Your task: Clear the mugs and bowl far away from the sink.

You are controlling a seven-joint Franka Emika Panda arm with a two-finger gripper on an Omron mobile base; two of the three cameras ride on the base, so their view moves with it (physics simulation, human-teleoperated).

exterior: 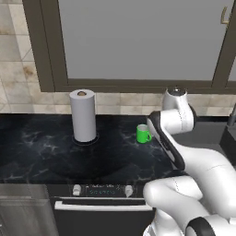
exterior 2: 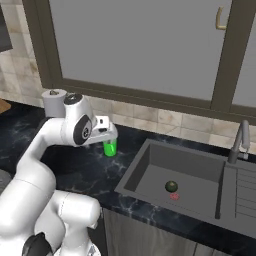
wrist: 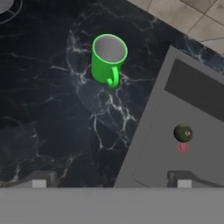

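Note:
A bright green mug stands upright on the black marble counter, its handle turned toward the bottom of the hand view. It also shows as the green mug beside my arm, and as the mug just below my hand. My gripper hangs open above the counter, with nothing between its fingertips; the mug lies ahead of it and apart. The dark grey sink sits right of the mug, and its basin reaches into the hand view. The bowl is out of view.
A white paper-towel roll stands left of the mug. A small dark round thing lies on the sink floor. A metal faucet and ribbed drainboard are at the far right. Appliance knobs line the counter's front edge.

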